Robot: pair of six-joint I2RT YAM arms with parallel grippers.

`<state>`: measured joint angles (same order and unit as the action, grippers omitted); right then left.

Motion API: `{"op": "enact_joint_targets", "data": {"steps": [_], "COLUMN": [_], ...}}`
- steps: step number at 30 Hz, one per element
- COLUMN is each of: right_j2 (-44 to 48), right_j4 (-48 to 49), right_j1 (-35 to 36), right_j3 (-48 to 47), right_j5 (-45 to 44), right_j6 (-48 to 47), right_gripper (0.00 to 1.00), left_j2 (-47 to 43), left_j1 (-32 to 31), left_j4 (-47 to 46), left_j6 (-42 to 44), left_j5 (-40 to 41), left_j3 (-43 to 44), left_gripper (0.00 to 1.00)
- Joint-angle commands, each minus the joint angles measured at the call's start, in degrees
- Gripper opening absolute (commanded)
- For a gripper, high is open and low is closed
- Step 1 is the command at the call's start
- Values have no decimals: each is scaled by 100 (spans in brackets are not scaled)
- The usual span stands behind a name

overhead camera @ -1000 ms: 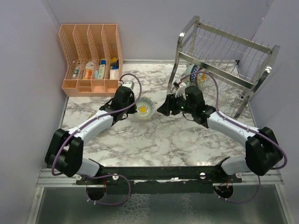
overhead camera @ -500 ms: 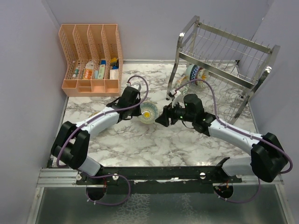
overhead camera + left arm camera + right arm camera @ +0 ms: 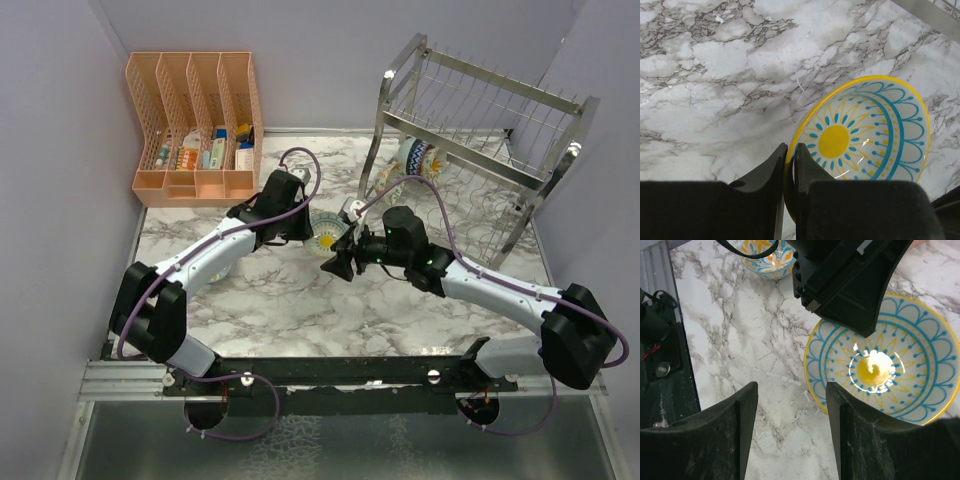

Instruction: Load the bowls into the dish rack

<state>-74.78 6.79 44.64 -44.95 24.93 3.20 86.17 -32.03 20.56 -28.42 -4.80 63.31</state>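
Note:
My left gripper (image 3: 303, 226) is shut on the rim of a cream bowl with a yellow centre and blue pattern (image 3: 325, 233), held tilted just above the marble table. In the left wrist view the fingers (image 3: 804, 165) pinch its yellow rim, and the bowl (image 3: 865, 135) opens to the right. My right gripper (image 3: 332, 266) is open and empty, just in front of that bowl. In the right wrist view the bowl (image 3: 885, 367) lies past the right finger (image 3: 840, 410). Another patterned bowl (image 3: 419, 158) stands in the silver dish rack (image 3: 480, 110). A floral bowl (image 3: 765, 255) sits further off.
A peach plastic organizer (image 3: 195, 125) with small items stands at the back left. The dish rack's legs (image 3: 372, 160) stand just behind and right of both grippers. Grey walls close in the left, back and right sides.
My left gripper has carried the yellow and blue bowl to the right, toward the rack. My right gripper has moved left and nearer, to just in front of the bowl.

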Motion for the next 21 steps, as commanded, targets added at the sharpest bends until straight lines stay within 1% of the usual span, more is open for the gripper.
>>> {"op": "enact_joint_targets", "data": {"steps": [1,7,16,21], "right_j2": [-10,-281,-462,-635], "right_j4": [189,-3,-155,-258], "right_j1": [110,289,517,636], "right_j3": [-253,-480,-600,-673], "right_j5": [-277,-737,-1075,-1958], "right_j6": [-528,-888,-1133,-1276], "right_gripper": [57,59,60,59], "left_j2": [-30,-18,18,36], "left_j1": [-58,-75,-86,-87], "left_j4": [257,542,945,1181], "left_j6": [-104,-80,123,241], "left_j5": [-366,-473,-607,-680], "left_j3": [274,532,927,1056], "left_gripper": [0,0,0,0]}}
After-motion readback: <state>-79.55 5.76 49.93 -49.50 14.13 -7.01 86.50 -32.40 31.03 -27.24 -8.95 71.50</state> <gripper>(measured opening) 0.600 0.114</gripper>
